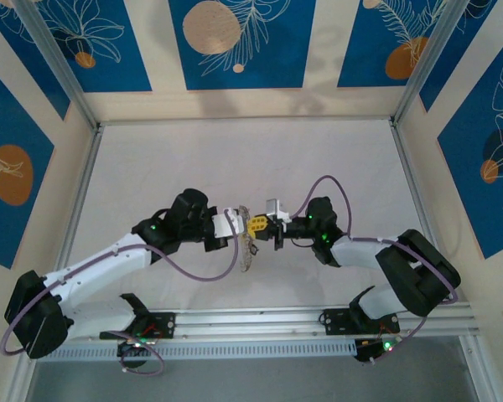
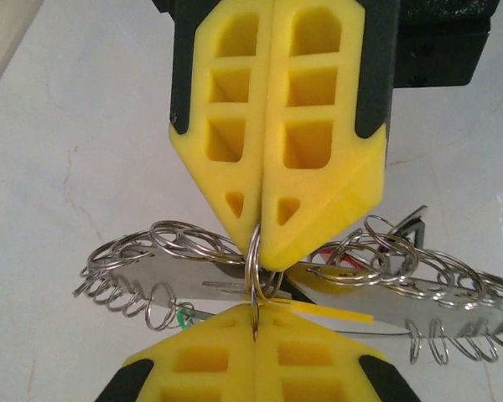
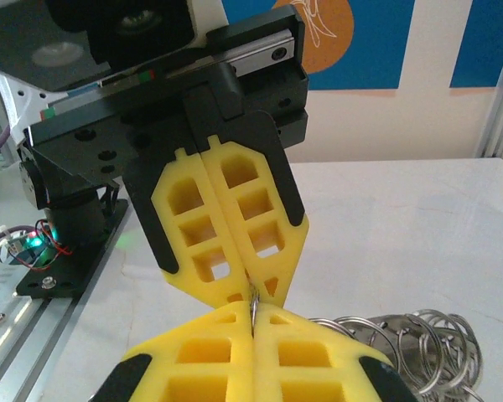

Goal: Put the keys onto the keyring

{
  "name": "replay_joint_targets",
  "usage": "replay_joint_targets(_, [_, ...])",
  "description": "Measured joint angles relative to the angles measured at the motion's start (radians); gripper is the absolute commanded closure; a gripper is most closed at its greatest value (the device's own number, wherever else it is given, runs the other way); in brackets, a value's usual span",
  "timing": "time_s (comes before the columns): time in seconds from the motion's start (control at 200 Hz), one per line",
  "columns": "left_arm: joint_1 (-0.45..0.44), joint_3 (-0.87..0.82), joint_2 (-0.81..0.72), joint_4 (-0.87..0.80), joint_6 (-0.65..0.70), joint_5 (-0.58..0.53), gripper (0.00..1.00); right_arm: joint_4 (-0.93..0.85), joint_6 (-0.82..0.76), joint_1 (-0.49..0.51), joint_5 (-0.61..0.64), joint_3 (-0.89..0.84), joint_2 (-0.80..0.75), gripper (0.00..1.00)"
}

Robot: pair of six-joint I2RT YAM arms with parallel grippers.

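Both arms meet nose to nose over the middle of the surface (image 1: pixel 151 167), a touch toward its near edge. The left pincer (image 2: pixel 256 313) has its yellow fingers pressed together, and the thin grey keyring (image 2: pixel 251 264) runs straight into the seam. Opposite, the right pincer (image 3: pixel 253 316) is clamped on the same loop, tips all but touching the left's. So the keyring hangs in the air between the two, seen nearly edge-on, pinched from both sides. Below it, also in the air, hangs a heap of rings (image 2: pixel 189 241) tangled around a flat metal strip (image 2: pixel 218 283), stretching toward the near edge. There's a green fleck (image 2: pixel 183 316) and a yellow sliver (image 2: pixel 331 311) in that heap; whether those are keys, I can't tell.
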Motion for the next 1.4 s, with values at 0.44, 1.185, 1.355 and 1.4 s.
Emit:
replay_joint_targets(0.44, [-0.006,-0.059,0.004,0.111,-0.01,-0.005,0.88,0.049,0.082,-0.013,0.007,-0.004,0.001,1.0])
replay_joint_targets(1.185, [0.02,-0.11,-0.098,0.164,-0.121,0.039,0.69,0.151,0.096,0.005,-0.013,-0.009,0.053,1.0])
replay_joint_targets(1.355, [0.025,-0.108,-0.068,0.161,-0.125,0.069,0.71,0.169,0.095,0.011,-0.027,-0.009,0.053,1.0])
replay_joint_targets(1.4, [0.026,-0.106,-0.059,0.161,-0.127,0.077,0.72,0.172,0.095,0.012,-0.029,-0.009,0.053,1.0])
